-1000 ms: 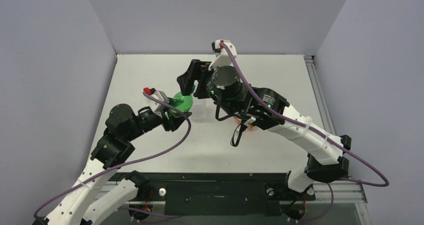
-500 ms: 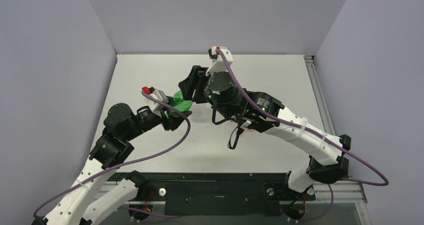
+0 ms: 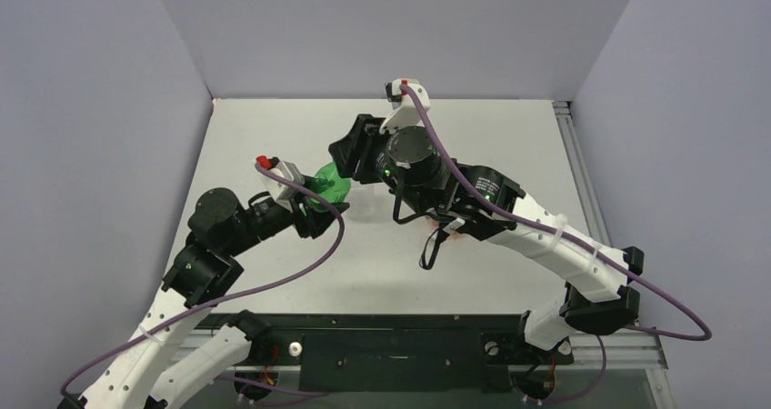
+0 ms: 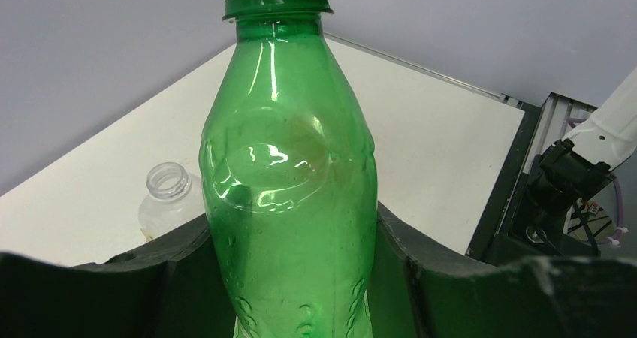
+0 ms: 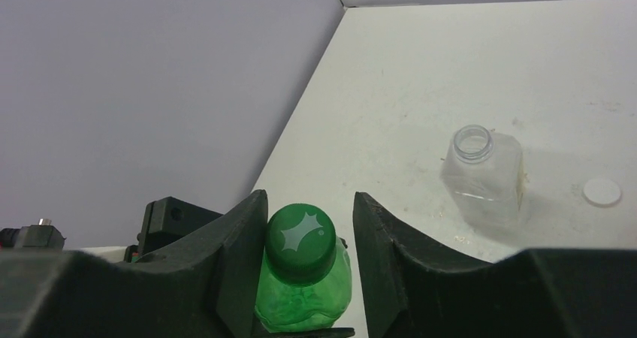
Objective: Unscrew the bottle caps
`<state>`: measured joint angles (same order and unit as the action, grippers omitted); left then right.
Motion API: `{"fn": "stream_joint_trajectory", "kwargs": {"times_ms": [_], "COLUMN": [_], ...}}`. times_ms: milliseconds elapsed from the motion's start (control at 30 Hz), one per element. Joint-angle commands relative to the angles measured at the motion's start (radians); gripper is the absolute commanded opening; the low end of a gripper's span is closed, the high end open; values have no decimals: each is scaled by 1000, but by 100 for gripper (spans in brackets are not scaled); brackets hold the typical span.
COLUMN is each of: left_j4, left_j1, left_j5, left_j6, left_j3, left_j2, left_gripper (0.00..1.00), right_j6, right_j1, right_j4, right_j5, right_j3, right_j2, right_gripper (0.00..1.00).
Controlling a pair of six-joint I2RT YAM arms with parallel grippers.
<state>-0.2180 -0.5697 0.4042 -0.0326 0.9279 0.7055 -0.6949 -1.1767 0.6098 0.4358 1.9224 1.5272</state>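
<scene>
Evidently the green bottle's turn is in hand. The left tool [image 4: 293, 278] is clenched on the body of the green bottle [image 4: 289, 165], which sits left of centre in the top view. The right tool [image 5: 308, 203] brackets the green cap [image 5: 301, 236] at the bottom middle of its wrist view. One finger touches the cap and a sliver shows beside the other, so it is not yet pinched. At right, the clear bottle [image 5: 484, 176] stands uncapped on the bench [image 5: 451, 67], with a white cap [image 5: 602, 191] lying near it. The next move probably calls for a full pinch, then a twist against the left tool's hold.
</scene>
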Motion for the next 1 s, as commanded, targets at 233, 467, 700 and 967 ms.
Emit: {"fn": "stream_joint_trajectory", "kwargs": {"times_ms": [233, 467, 700, 967], "left_j4": [35, 27, 56, 115], "left_j1": [-6, -6, -4, -3], "left_j5": [-37, -49, 104, 417], "left_j6": [-5, -3, -70, -275], "left_j3": [31, 37, 44, 60], "left_j2": [-19, -15, -16, 23], "left_gripper": [0, 0, 0, 0], "right_j6": [-23, -40, 52, 204], "right_j1": [6, 6, 12, 30], "right_j4": [-51, -56, -163, -282], "right_j5": [-33, -56, -200, -435], "right_j3": [10, 2, -105, -273], "right_j2": [-26, -19, -90, -251], "right_gripper": [23, 6, 0, 0]}}
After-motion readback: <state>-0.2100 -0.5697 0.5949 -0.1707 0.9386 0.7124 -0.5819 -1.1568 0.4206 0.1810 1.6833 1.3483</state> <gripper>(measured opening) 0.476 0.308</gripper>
